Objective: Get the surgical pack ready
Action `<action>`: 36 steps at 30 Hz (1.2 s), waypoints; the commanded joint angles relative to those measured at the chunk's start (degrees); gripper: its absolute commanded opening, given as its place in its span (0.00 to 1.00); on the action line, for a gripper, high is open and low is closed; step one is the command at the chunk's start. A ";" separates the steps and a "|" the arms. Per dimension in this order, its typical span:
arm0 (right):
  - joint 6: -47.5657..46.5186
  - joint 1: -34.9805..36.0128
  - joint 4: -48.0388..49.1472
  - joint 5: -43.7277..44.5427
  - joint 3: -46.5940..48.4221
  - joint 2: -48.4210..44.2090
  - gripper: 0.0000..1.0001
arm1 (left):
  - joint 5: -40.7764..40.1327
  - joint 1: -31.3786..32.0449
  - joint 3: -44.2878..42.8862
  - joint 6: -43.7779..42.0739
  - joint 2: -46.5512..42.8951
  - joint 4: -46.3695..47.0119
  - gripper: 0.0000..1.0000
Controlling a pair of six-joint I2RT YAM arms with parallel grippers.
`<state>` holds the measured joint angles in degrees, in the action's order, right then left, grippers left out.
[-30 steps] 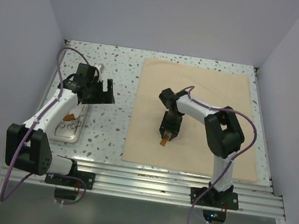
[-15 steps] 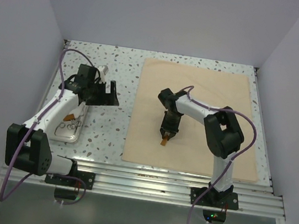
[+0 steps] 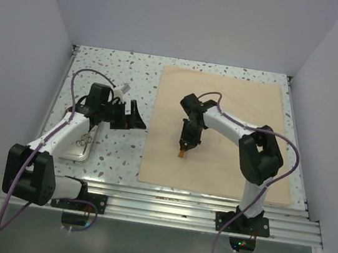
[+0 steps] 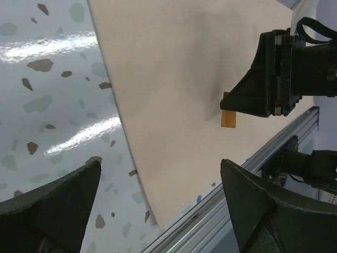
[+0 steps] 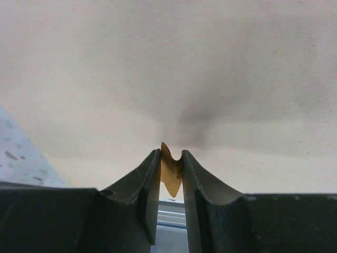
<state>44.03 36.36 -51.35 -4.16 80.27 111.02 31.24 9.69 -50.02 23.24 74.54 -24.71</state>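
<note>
Right tool [image 5: 171, 158] pinching brown strip [image 5: 170, 179] over front-left part of tan cloth [image 3: 246, 112]. Cloth flat on right half of table [image 3: 121, 151]. Left tool [image 3: 130, 117] spread wide, empty, just beside cloth's left edge. Steel tray [image 3: 81, 150] near table's left edge.

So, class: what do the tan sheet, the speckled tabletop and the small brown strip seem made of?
Tan sheet: matte, no glare, probably cloth or paper. Tabletop: glossy, speckled, stone-like or laminate, bright reflections. Brown strip: thin, crumpled, pinched in the right gripper, maybe tape or paper.
</note>
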 commanded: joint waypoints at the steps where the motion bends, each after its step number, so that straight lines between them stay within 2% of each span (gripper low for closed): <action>1: -4.12 -0.24 3.10 -4.00 2.17 -5.72 0.26 | 10.05 1.90 2.20 3.82 -2.30 10.55 1.00; 4: -5.88 -1.03 4.15 -6.55 4.10 -7.57 0.27 | 14.62 3.48 3.61 7.59 -2.30 16.60 1.00; 5: -6.15 -1.46 4.33 -7.95 5.67 -8.62 0.27 | 16.98 3.93 4.92 9.43 -2.30 21.84 1.00; 6: -6.58 -1.73 4.42 -8.75 6.56 -8.89 0.27 | 17.53 4.54 5.54 13.37 -2.21 23.72 1.00; 8: -6.59 -2.08 5.30 -11.55 9.01 -9.94 0.28 | 18.67 6.21 7.47 17.60 -2.12 33.44 0.99; 11: -5.71 -2.34 7.67 -14.81 10.69 -10.83 0.28 | 18.41 8.67 8.27 22.63 -1.33 39.10 0.95; 15: -3.78 -2.52 9.08 -19.38 12.98 -11.44 0.28 | 17.45 11.31 8.01 24.39 0.51 41.40 0.92; 21: -2.46 -2.52 11.36 -21.23 11.67 -12.93 0.28 | 16.92 12.72 8.89 28.26 2.18 46.24 0.88; 28: -1.58 -2.52 12.59 -22.82 10.70 -13.90 0.28 | 16.57 12.81 7.66 28.52 4.82 46.07 0.75; 36: -1.93 -2.43 13.21 -24.49 8.68 -14.52 0.27 | 16.66 12.81 7.66 30.81 6.14 49.67 0.65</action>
<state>41.60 33.91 -39.51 -26.52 89.80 99.20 47.57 22.22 -41.52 52.56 80.16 19.99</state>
